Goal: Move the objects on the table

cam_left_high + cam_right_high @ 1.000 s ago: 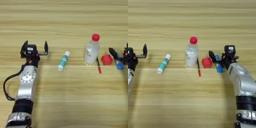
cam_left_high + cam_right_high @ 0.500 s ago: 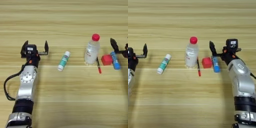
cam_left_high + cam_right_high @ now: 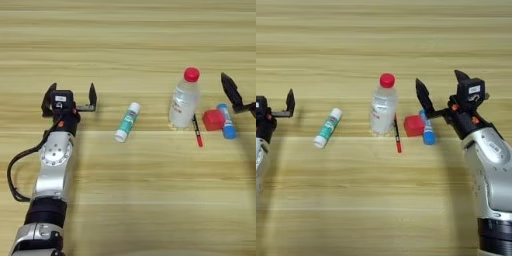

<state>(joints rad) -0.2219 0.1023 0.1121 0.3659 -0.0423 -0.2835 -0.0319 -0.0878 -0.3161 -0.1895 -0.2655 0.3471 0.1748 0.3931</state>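
blue tube (image 3: pixel 428 131) lies flat on the table (image 3: pixel 381 200), touching the red cube (image 3: pixel 413 125) right of the bottle (image 3: pixel 383 105); right gripper (image 3: pixel 440 89) spread wide above it, empty; left gripper (image 3: pixel 70 94) open, empty, far left.

Light yellowish wood surface (image 3: pixel 125 200) with horizontal grain lines all over. Clear bottle (image 3: pixel 183 102) with a red cap right of center, small red cube (image 3: pixel 213 120) and thin red pen (image 3: pixel 197 132) next to it. Blue tube (image 3: pixel 427 128) with white label. White-and-green tube (image 3: pixel 127 122) mid-frame. Black fingers (image 3: pixel 92 94) on silver-grey arms (image 3: pixel 52 170), with orange bits near the wrists.
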